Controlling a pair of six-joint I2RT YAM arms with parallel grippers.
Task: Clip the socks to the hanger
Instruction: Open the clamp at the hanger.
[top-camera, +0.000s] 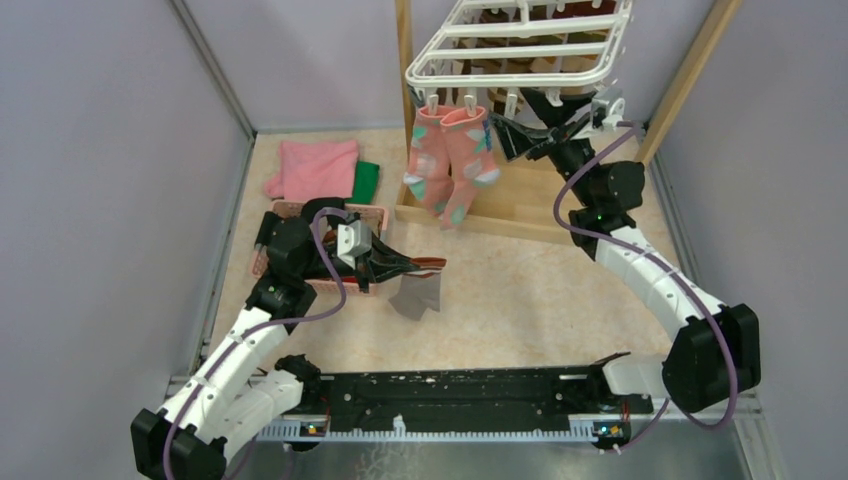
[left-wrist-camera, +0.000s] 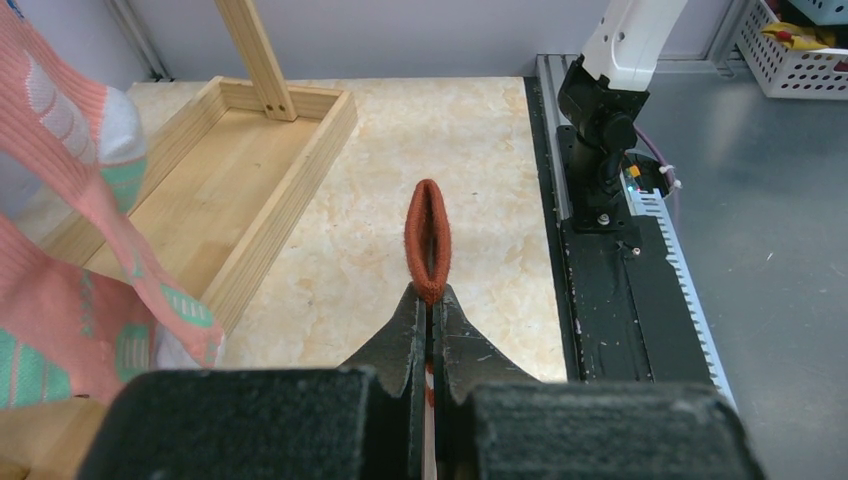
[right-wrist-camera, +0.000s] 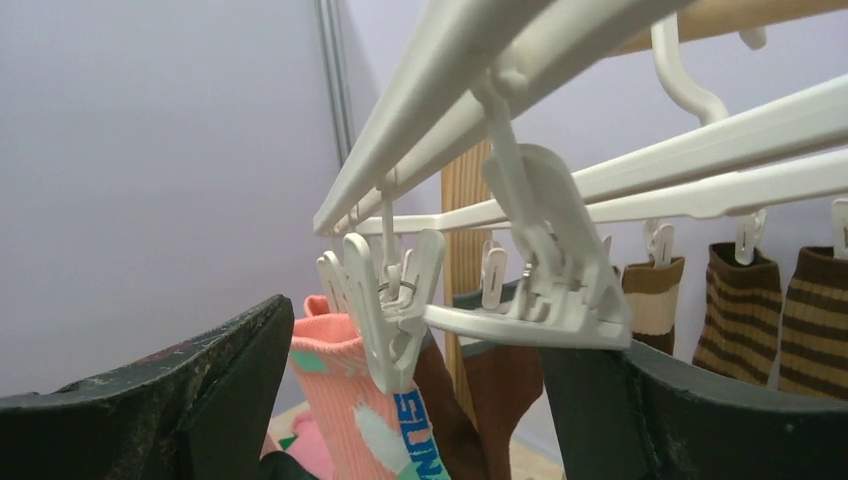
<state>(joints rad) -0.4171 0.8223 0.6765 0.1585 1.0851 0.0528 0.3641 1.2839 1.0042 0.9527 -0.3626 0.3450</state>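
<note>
The white hanger (top-camera: 520, 45) hangs at the back from a wooden frame. Two pink socks with teal patches (top-camera: 450, 165) are clipped at its near left edge. Brown and striped socks (right-wrist-camera: 740, 310) hang further back. My left gripper (top-camera: 425, 265) is shut on the brown-red cuff (left-wrist-camera: 428, 240) of a grey sock (top-camera: 418, 295), which hangs from it above the table. My right gripper (top-camera: 505, 135) is open just under the hanger. An empty white clip (right-wrist-camera: 560, 290) lies tilted between its fingers, against the right finger (right-wrist-camera: 680, 410). The neighbouring clip (right-wrist-camera: 390, 310) holds a pink sock (right-wrist-camera: 370, 420).
A folded pink cloth (top-camera: 315, 168) and a green cloth (top-camera: 366, 180) lie at the back left. A pink basket (top-camera: 330, 215) sits under my left arm. The wooden frame's base tray (top-camera: 500, 215) lies below the hanger. Walls close both sides.
</note>
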